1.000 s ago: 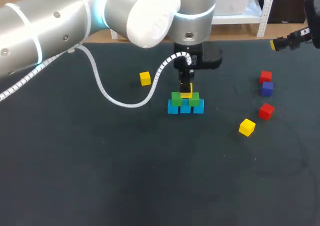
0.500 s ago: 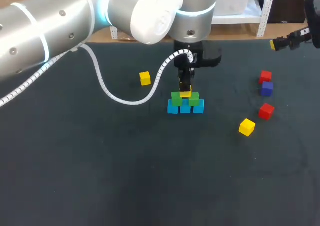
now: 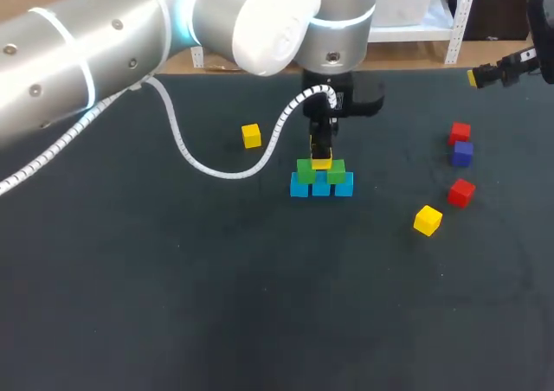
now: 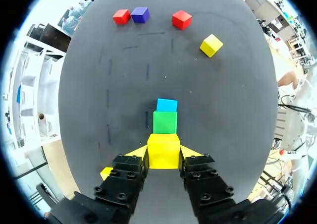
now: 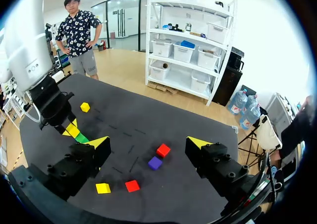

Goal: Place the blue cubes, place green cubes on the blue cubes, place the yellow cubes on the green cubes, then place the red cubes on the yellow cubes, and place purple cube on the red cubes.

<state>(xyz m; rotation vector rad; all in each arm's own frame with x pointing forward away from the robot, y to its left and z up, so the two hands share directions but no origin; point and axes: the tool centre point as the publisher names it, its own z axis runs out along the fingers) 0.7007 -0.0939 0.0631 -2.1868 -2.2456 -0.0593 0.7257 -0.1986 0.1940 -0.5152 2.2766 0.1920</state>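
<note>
Mid-table, left gripper is clamped on a yellow cube, with both yellow tips pressing its sides. Held cube is over the seam of the two green cubes; can't tell if it's fully seated on them. Greens sit on a row of three blue cubes. In the left wrist view only one green and one blue show ahead of the held cube, in line. Loose pieces on the table: second yellow cube to the stack's left, third yellow cube well off to its right. Purple cube is just beside the far red cube, near red cube a bit apart. Right gripper hangs spread wide over the far right edge, nothing between its fingers.
</note>
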